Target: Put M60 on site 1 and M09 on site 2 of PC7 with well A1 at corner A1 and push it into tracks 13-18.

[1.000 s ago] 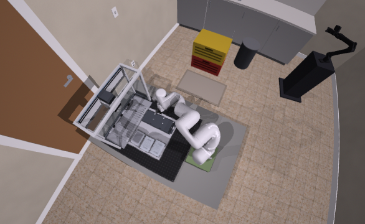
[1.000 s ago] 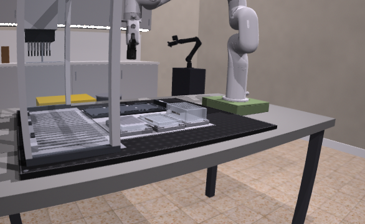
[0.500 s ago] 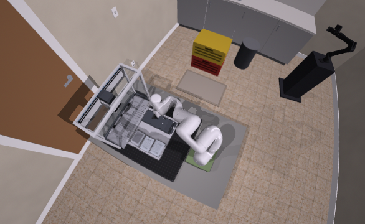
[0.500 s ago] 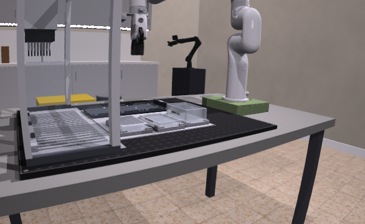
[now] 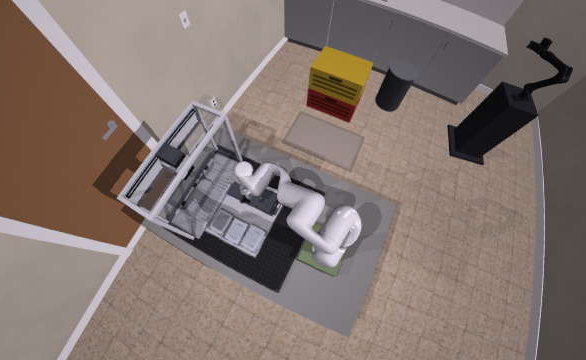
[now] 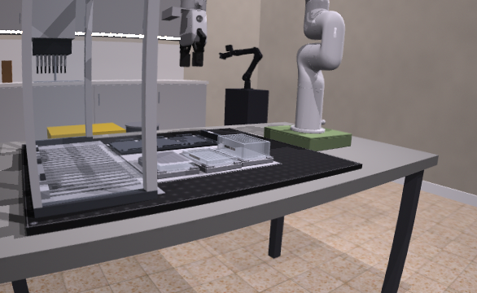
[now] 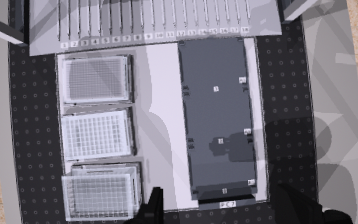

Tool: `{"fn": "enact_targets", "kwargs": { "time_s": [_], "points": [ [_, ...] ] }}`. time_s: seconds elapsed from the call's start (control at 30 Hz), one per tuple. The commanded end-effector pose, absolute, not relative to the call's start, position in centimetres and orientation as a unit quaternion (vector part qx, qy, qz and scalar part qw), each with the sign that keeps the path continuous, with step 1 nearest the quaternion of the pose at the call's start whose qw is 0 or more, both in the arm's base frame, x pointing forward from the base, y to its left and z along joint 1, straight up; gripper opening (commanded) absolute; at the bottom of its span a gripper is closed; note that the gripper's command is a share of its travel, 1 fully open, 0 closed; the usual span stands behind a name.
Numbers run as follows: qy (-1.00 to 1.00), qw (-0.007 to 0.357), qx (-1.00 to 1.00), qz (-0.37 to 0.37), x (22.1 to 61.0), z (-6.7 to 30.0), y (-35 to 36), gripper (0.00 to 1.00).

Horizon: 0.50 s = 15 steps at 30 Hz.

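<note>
The dark grey carrier PC7 (image 7: pixel 217 115) lies on the pale apron in front of the rails (image 7: pixel 150 20). Its far end is close to the numbered track strip at the right-hand tracks, and its three sites are empty. Its label end (image 7: pixel 227 204) is nearest to me. M60 (image 7: pixel 97 79), M06 (image 7: pixel 96 135) and the taller deep-well block M09 (image 7: pixel 102 192) sit in their nests in a row to the left. My gripper (image 7: pixel 220 204) is open and empty, high above the carrier's handle end. It also shows in the exterior view (image 6: pixel 191 57).
The instrument's frame posts (image 6: pixel 150 98) stand around the rails, with a pipetting head (image 6: pixel 52 53) hanging at the back. The arm's green base pad (image 6: pixel 308 136) is on the table behind the nests. The black perforated deck (image 6: pixel 287 167) surrounds the apron.
</note>
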<state>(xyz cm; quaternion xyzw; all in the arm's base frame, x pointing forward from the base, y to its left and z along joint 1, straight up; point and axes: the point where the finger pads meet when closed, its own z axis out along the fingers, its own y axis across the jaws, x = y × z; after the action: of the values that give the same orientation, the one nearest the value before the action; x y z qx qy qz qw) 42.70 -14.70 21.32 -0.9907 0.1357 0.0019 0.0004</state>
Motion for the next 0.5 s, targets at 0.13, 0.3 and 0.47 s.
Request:
{"fn": "enact_targets", "kwargs": {
  "time_s": [0.13, 0.3, 0.47],
  "points": [
    [0.114, 0.000, -0.994, -0.001, 42.7, 22.5, -11.1, 1.00],
    [0.087, 0.000, -0.996, -0.001, 42.5, 23.0, -9.1, 1.00],
    [0.070, 0.000, -0.998, -0.001, 42.2, 23.4, -7.2, 1.00]
  ]
}}
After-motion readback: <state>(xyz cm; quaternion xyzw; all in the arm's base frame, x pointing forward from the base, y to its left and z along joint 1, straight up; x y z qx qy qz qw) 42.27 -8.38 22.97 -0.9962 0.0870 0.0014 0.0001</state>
